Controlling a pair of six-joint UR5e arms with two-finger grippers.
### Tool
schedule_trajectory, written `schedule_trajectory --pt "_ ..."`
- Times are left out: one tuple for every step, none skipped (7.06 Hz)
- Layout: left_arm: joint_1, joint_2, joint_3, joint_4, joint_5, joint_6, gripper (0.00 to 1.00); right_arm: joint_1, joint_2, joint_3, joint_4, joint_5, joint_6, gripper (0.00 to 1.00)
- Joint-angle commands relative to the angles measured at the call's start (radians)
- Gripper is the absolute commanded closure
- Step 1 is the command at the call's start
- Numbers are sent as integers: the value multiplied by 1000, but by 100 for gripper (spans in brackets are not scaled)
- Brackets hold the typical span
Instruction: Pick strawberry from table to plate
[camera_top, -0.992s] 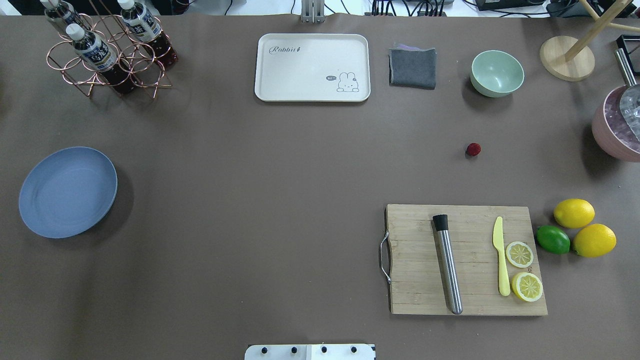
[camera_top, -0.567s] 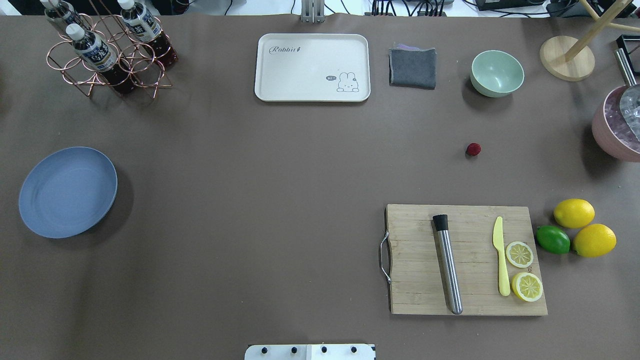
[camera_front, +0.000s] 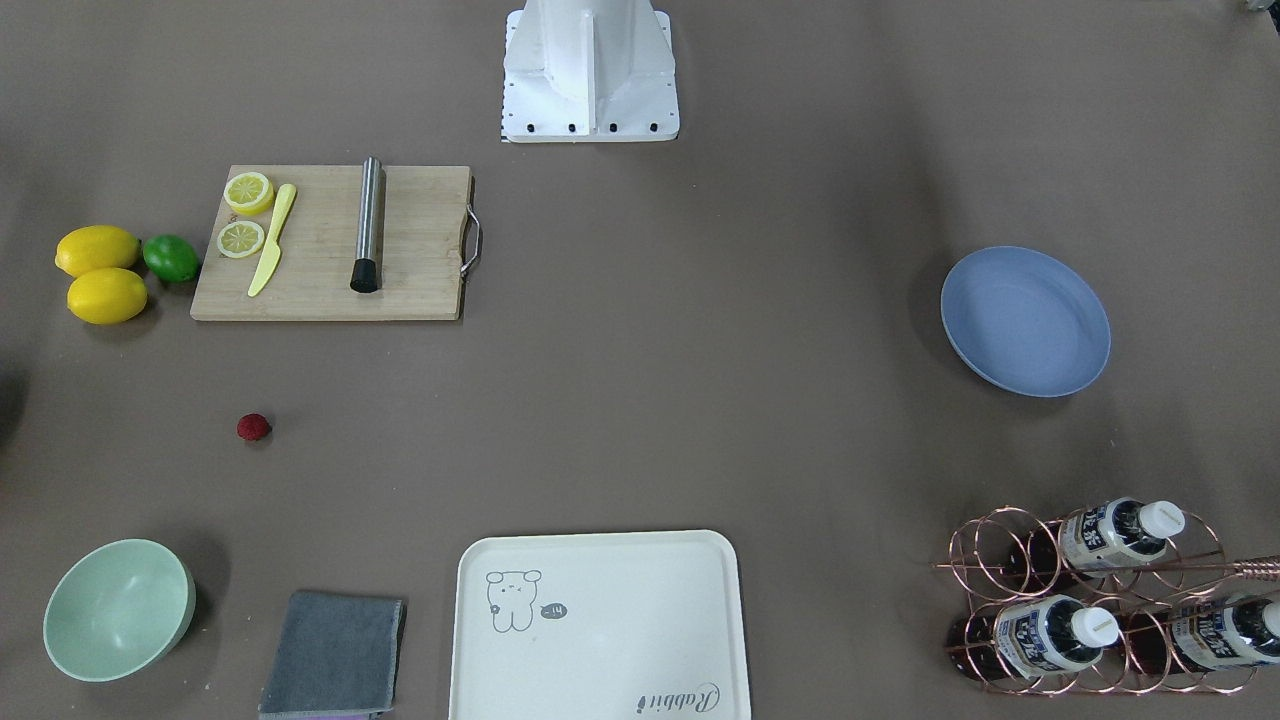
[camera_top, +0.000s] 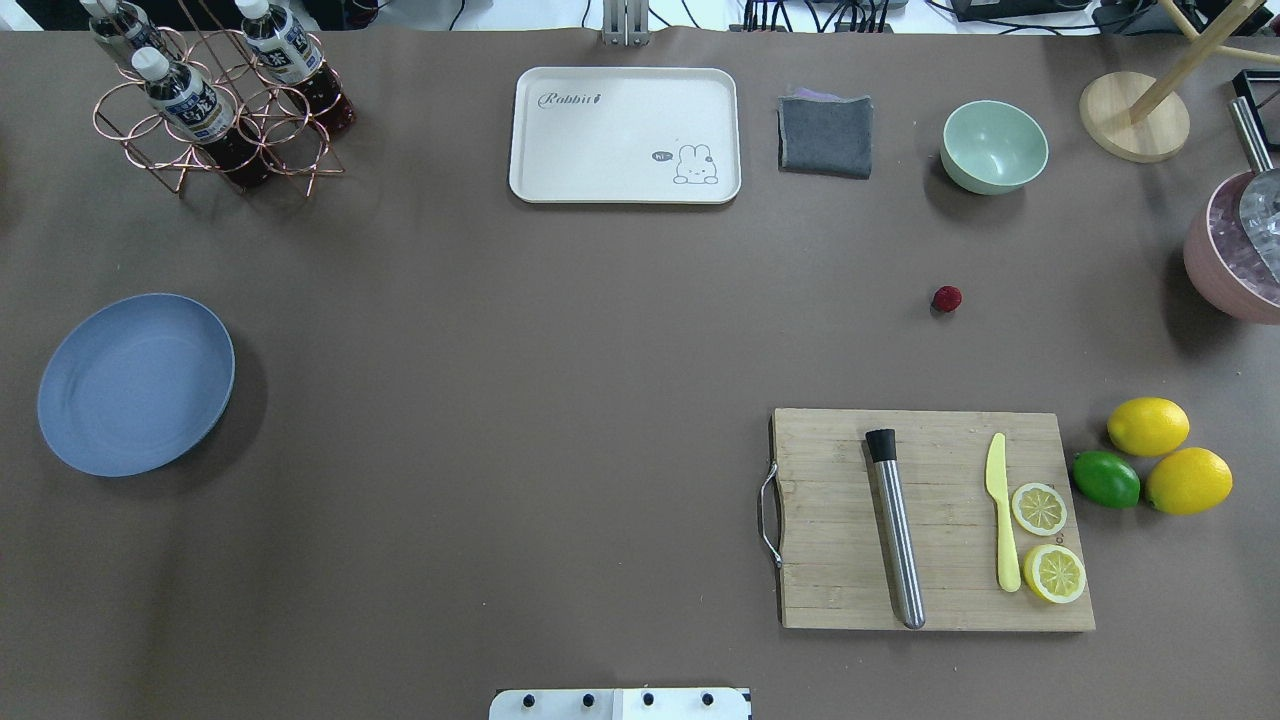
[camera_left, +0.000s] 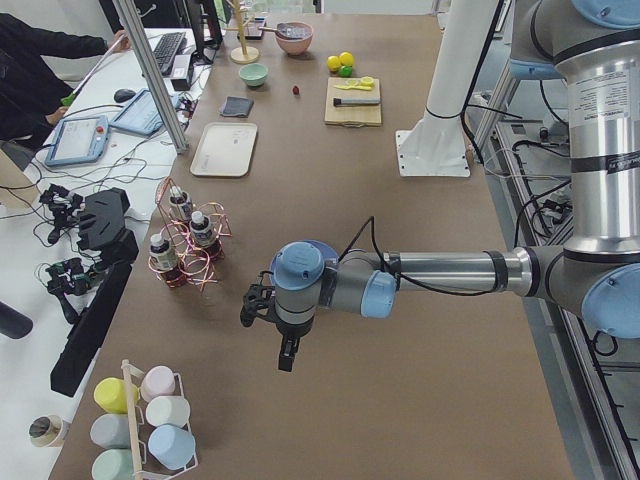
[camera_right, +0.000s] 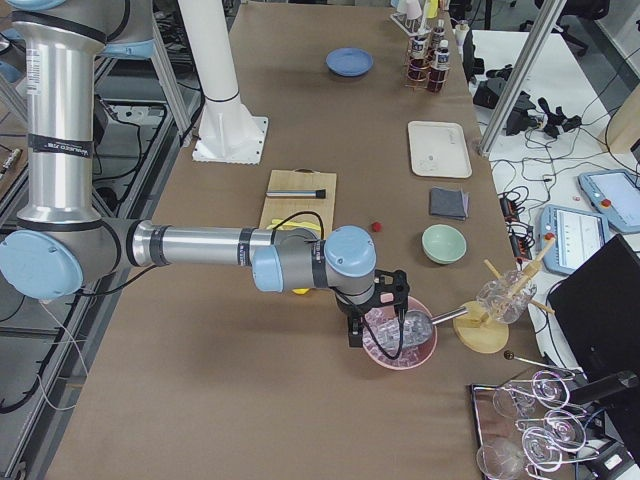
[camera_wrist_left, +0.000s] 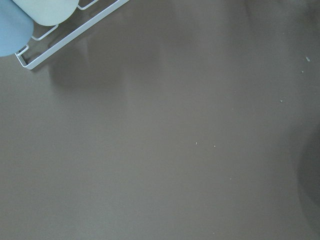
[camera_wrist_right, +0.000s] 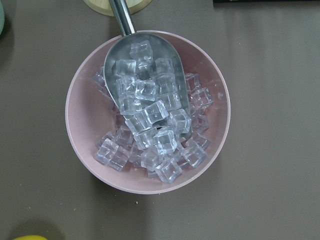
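Observation:
The strawberry (camera_top: 946, 298) (camera_front: 253, 427) is a tiny dark-red berry lying on the brown table (camera_top: 560, 400), between the mint bowl and the cutting board. The blue plate (camera_top: 135, 383) (camera_front: 1025, 320) rests empty at the table's left end. Neither gripper shows in the overhead or front views. In the exterior left view my left gripper (camera_left: 285, 358) hangs over bare cloth beyond the plate. In the exterior right view my right gripper (camera_right: 375, 340) hovers above a pink bowl. I cannot tell whether either is open or shut. No fingers show in the wrist views.
A wooden cutting board (camera_top: 930, 520) carries a muddler, a yellow knife and lemon slices. Two lemons (camera_top: 1148, 426) and a lime (camera_top: 1106, 479) lie beside it. A mint bowl (camera_top: 994, 146), grey cloth (camera_top: 825, 134), cream tray (camera_top: 625, 134), bottle rack (camera_top: 215, 100) and pink ice bowl (camera_wrist_right: 147, 112) line the edges.

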Motion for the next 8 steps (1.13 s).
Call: schedule_trajectory --pt "0 -1 1 0 0 0 2 -1 3 0 1 1 0 0" --pt "0 -1 1 -2 0 0 2 -1 1 3 -1 3 0 0" --pt "0 -1 7 -3 5 3 2 -1 1 3 -1 4 2 0" --pt "0 0 11 -2 0 6 2 -1 -2 5 1 7 2 0" --pt "0 5 11 -2 0 6 2 1 -2 5 4 6 0 0" --pt "0 3 12 -2 2 11 2 -1 -2 5 7 7 0 0" --pt "0 -4 21 -2 -1 9 2 1 -2 5 7 7 0 0" --pt "0 -9 15 -2 -24 9 2 -1 -2 5 7 7 0 0"
